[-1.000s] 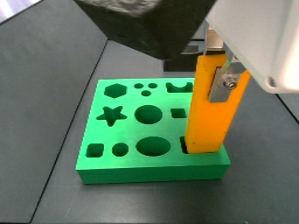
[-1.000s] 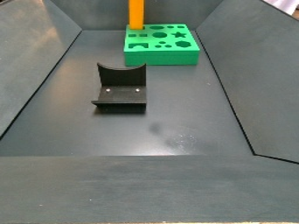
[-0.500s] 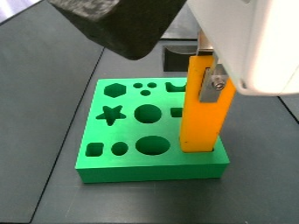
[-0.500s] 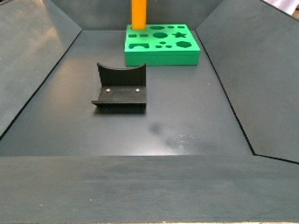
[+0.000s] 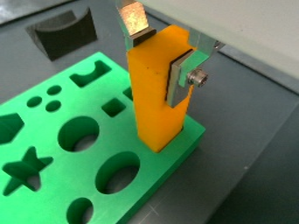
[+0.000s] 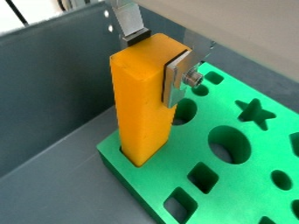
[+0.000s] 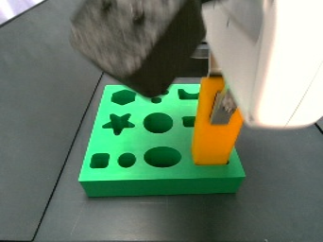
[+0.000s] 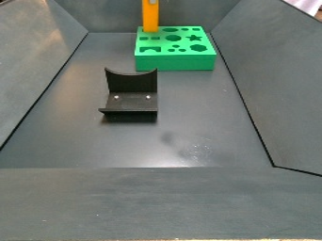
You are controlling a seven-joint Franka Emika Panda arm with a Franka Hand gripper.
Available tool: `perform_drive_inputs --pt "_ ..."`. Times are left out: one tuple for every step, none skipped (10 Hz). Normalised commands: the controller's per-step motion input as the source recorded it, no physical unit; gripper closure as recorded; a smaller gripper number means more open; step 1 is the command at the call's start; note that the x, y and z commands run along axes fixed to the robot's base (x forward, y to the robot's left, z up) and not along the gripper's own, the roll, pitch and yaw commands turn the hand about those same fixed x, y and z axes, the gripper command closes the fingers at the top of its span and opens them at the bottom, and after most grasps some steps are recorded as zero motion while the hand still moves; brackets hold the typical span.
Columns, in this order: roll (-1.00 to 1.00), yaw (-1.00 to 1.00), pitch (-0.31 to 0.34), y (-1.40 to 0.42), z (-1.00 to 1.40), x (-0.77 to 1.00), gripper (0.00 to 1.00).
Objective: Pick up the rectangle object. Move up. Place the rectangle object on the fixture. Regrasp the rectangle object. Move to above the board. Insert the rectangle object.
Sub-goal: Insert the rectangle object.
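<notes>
- The rectangle object looks like smooth orange plastic with a faint satin sheen; its faces are plain and unmarked in both wrist views.
- The pincer, closed on the block's upper part, has fingers of flat, bare silver metal, with a shiny screw head.
- The board is bright green, matt plastic with crisp cut-out edges.
- The fixture is dark, matt, near black.
- The floor is dull dark grey, lightly scuffed.

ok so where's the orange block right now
The rectangle object stands upright, its lower end in a slot at the edge of the board, clamped in the claw; the fixture sits apart.
</notes>
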Motion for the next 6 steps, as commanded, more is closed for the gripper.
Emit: perform_drive_inputs --pt "0.06 0.06 0.020 0.02 -0.64 0.00 1.00" --pt "0.11 0.04 0.004 0.01 -0.66 0.00 1.00" --pt "0.10 0.03 0.000 0.01 -0.67 0.00 1.00" --pt "0.11 0.03 0.000 0.04 -0.64 0.00 1.00" --pt "0.02 0.00 0.014 0.00 -0.21 0.12 1.00" --pt "0.00 0.00 0.000 0.00 0.00 0.00 1.00"
